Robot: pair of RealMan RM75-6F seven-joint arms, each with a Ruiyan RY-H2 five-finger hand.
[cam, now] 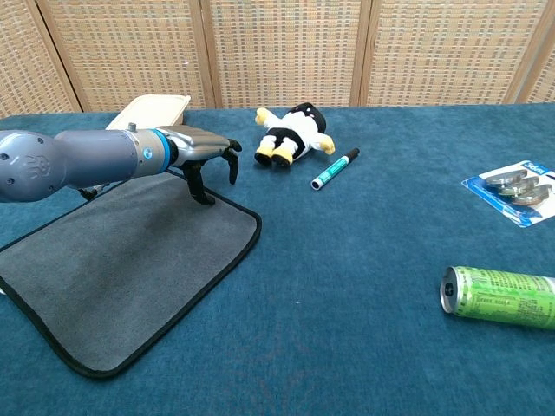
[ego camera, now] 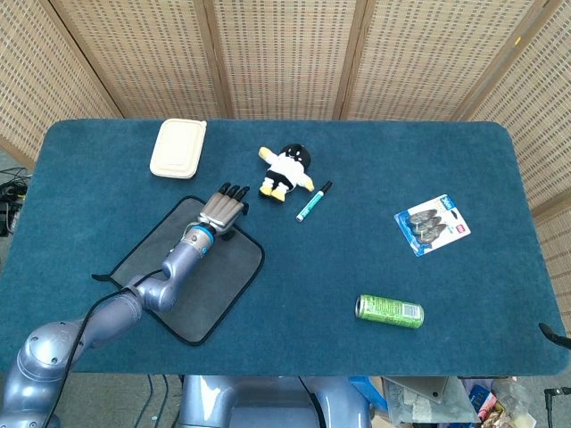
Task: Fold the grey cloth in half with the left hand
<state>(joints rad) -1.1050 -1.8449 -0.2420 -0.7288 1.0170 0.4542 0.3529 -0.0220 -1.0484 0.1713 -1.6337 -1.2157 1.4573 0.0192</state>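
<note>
Fingers (cam: 232, 162) curl above one grey cloth (cam: 121, 260).

The grey cloth (ego camera: 192, 267) (cam: 121, 260) lies flat and unfolded on the blue table — a rectangle with rounded corners and a thin black border. It sits turned at an angle on the left part of the table, one corner toward the front edge. Its surface looks smooth — the far edge is partly hidden by the arm.
</note>
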